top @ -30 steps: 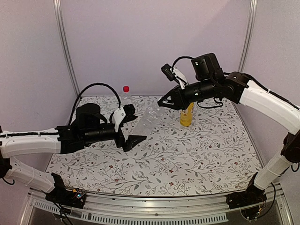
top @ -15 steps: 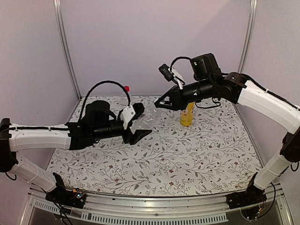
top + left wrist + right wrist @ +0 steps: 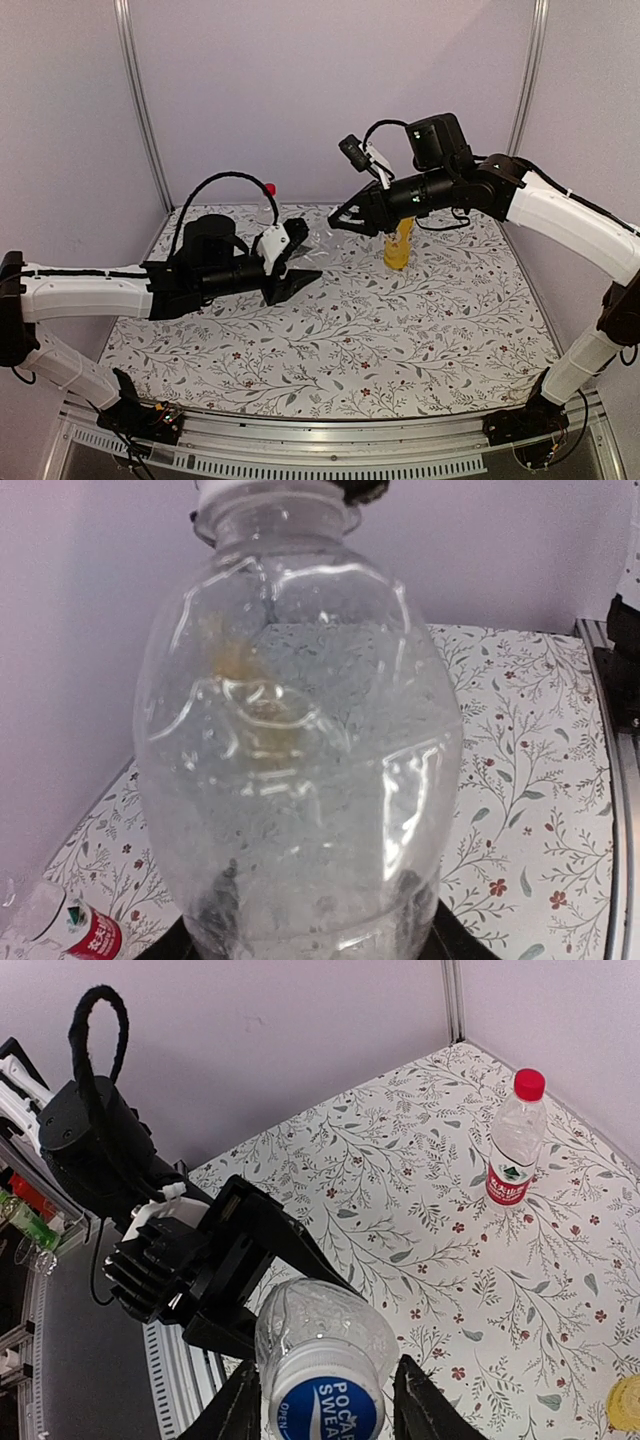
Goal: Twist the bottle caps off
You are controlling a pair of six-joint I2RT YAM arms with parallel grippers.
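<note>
The clear unlabelled bottle [image 3: 300,750] hangs above the table between my two grippers, faintly visible from above [image 3: 318,238]. My left gripper [image 3: 299,259] is shut on its lower body, and its dark fingers [image 3: 215,920] show through the plastic. My right gripper [image 3: 325,1400] is partly open around the blue cap [image 3: 322,1408], one finger on each side. The yellow-orange bottle [image 3: 398,245] stands just behind the right gripper [image 3: 337,221]. The red-labelled bottle [image 3: 510,1150] with its red cap [image 3: 528,1083] stands at the back left; from above only that cap [image 3: 270,188] shows.
The floral cloth [image 3: 400,330] covers the table, with walls on three sides. The left arm's black cable loop [image 3: 235,185] arches in front of the red-labelled bottle. A metal rail [image 3: 330,440] runs along the near edge.
My left arm has reached forward and right to the clear bottle, and its wide-open jaws have closed on the body. The right gripper has opened slightly.
</note>
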